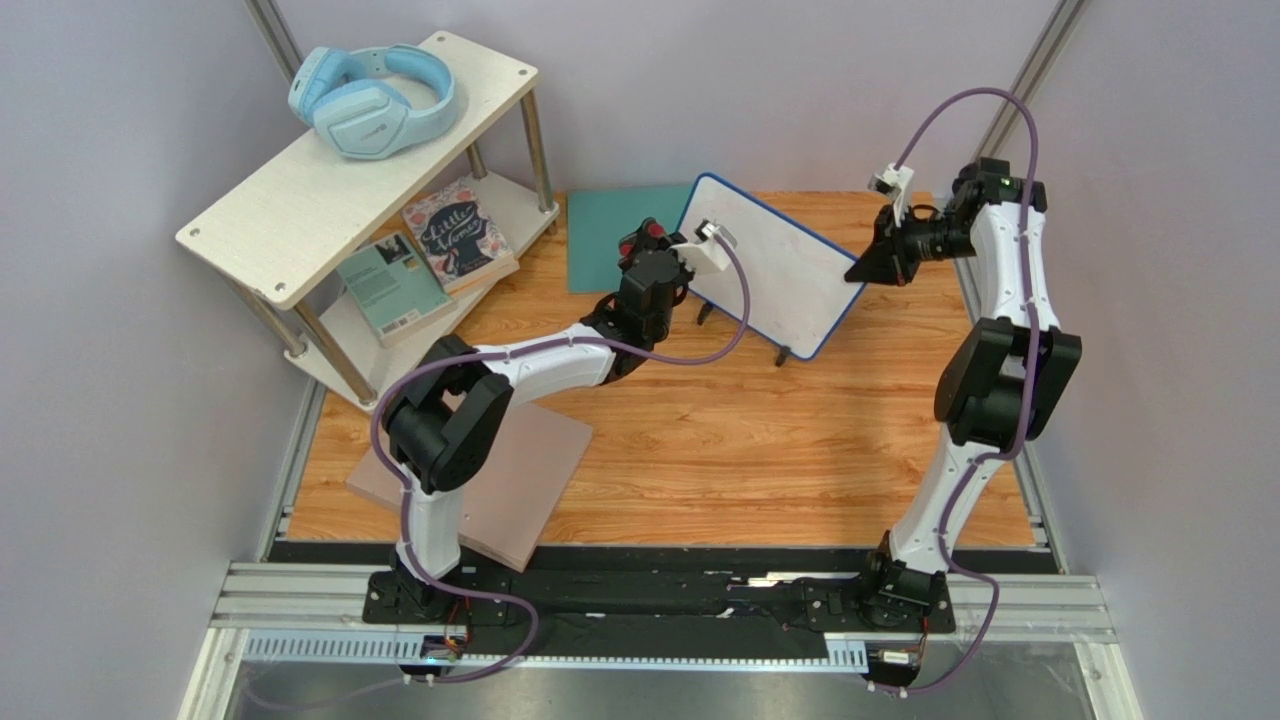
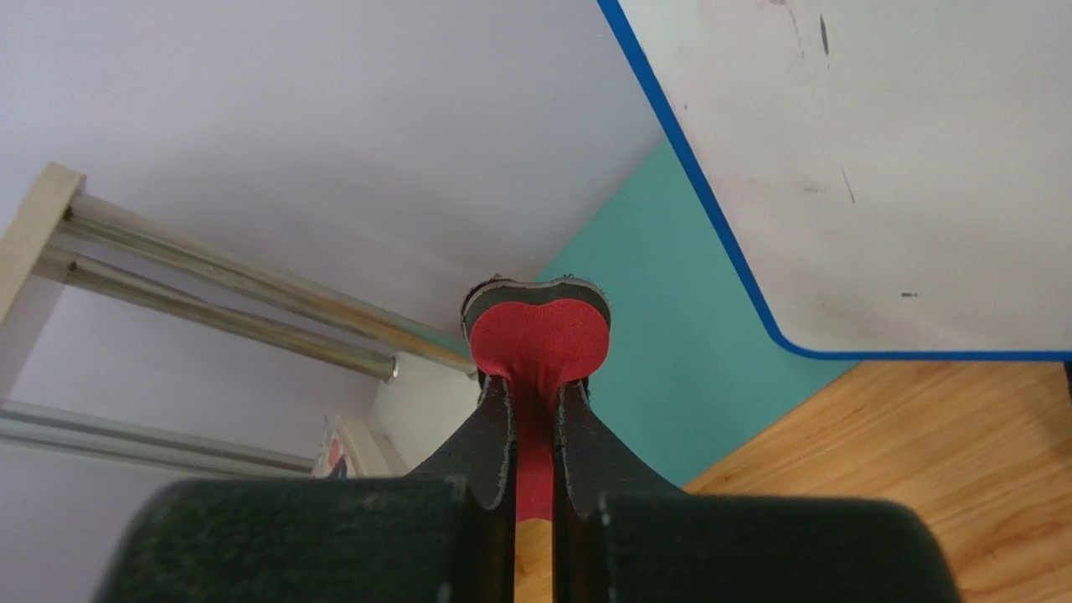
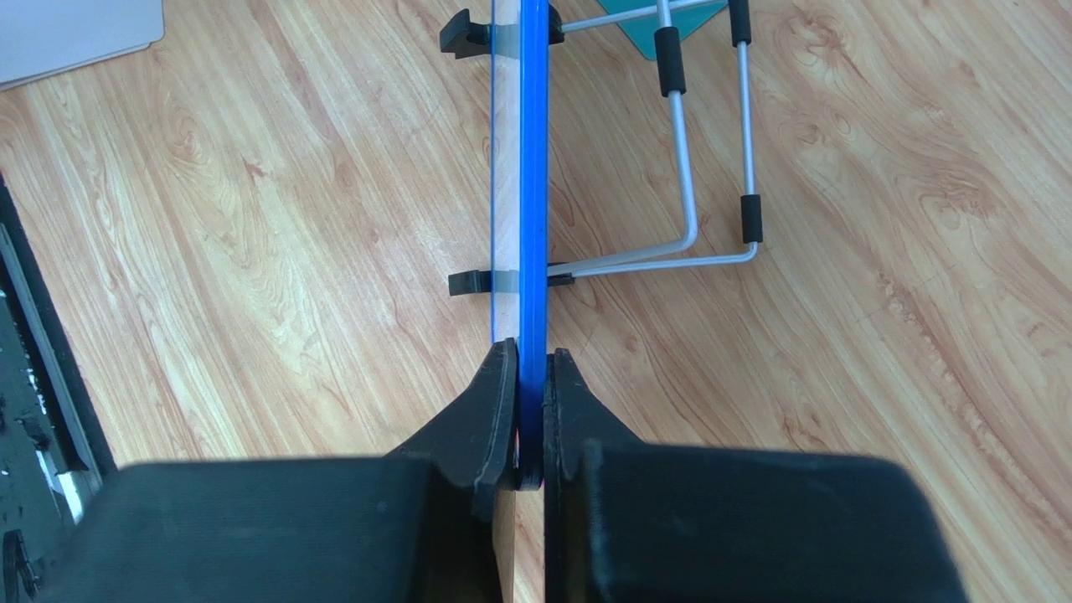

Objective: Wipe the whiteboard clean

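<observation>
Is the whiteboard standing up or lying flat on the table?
Standing up. The whiteboard rests on black feet, propped by a wire stand, with the right tool pinching its blue edge.

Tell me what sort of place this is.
Likely a robotics lab test cell: left arm and right arm bolted to a metal rail, plain walls around the table, headphones staged as props.

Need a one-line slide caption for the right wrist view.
Right gripper clamps the blue edge of the whiteboard, seen edge-on above the wooden table.

High overview; wrist close-ups on whiteboard
</observation>
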